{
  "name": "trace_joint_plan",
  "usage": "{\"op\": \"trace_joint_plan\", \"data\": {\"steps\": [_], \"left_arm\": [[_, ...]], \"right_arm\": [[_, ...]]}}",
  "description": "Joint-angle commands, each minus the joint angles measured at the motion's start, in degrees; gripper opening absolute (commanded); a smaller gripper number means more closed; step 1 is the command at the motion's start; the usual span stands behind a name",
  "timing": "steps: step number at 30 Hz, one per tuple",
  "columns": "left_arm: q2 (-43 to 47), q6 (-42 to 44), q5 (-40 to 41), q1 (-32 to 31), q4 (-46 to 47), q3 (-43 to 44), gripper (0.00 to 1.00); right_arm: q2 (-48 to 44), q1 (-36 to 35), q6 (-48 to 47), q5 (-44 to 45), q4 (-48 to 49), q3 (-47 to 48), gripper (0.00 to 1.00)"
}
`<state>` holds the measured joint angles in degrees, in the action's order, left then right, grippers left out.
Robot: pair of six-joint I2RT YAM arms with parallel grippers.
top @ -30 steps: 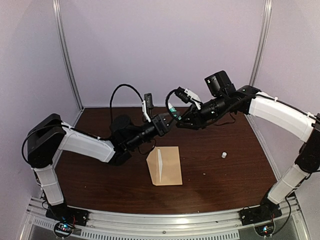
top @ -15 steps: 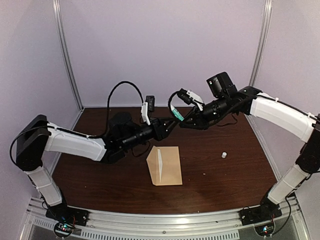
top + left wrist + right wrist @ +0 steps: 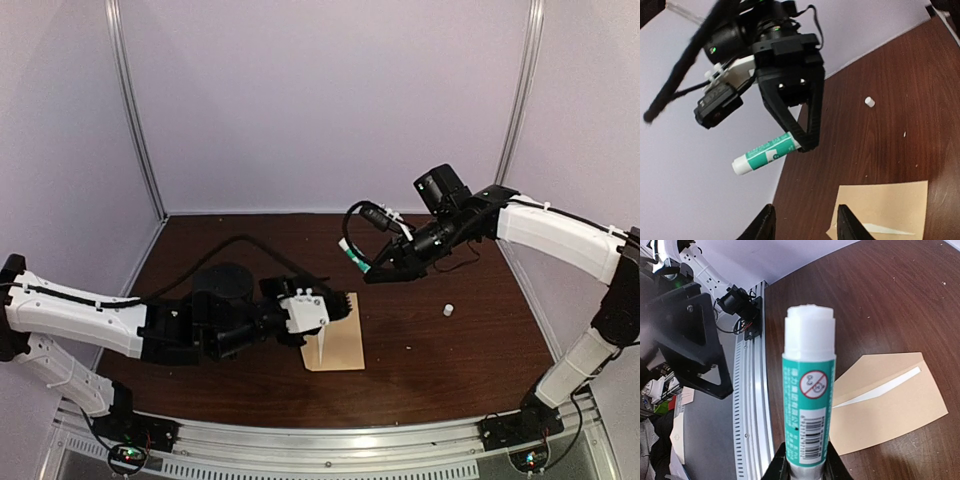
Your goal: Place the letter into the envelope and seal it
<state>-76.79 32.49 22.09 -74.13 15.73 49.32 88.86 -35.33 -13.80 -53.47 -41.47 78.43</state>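
Top external: left tool in air well above worktop, fingers apart, nothing between them. It hides far left corner of envelope, not touching it. Envelope flat on worktop near centre, pale strip running across its left part; whether strip belongs to letter, cannot tell. Farther back, right tool in air beyond envelope's far edge, well apart from it, clamped on green-and-white glue stick. Small white cylinder on worktop right of envelope, apart.
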Motion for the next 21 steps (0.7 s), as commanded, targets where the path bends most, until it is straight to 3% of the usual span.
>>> {"op": "trace_joint_plan", "data": {"steps": [1, 5, 12, 21], "left_arm": [[-2.1, 34.4, 14.3, -3.0, 8.9, -3.1, 0.44], [-5.9, 47.1, 16.8, -3.6, 22.3, -4.1, 0.45], [-15.0, 64.3, 17.9, -3.5, 37.9, -3.7, 0.47], [-20.2, 70.7, 18.3, -2.8, 46.3, -1.8, 0.47]], "right_arm": [[2.2, 0.0, 1.1, -10.6, -2.2, -1.0, 0.13], [2.9, 0.0, 1.6, -13.0, -2.3, -2.1, 0.14], [2.8, -1.1, 1.0, -14.8, -3.4, -3.0, 0.15], [3.4, -2.2, 1.2, -14.4, -3.3, -3.4, 0.15]]}}
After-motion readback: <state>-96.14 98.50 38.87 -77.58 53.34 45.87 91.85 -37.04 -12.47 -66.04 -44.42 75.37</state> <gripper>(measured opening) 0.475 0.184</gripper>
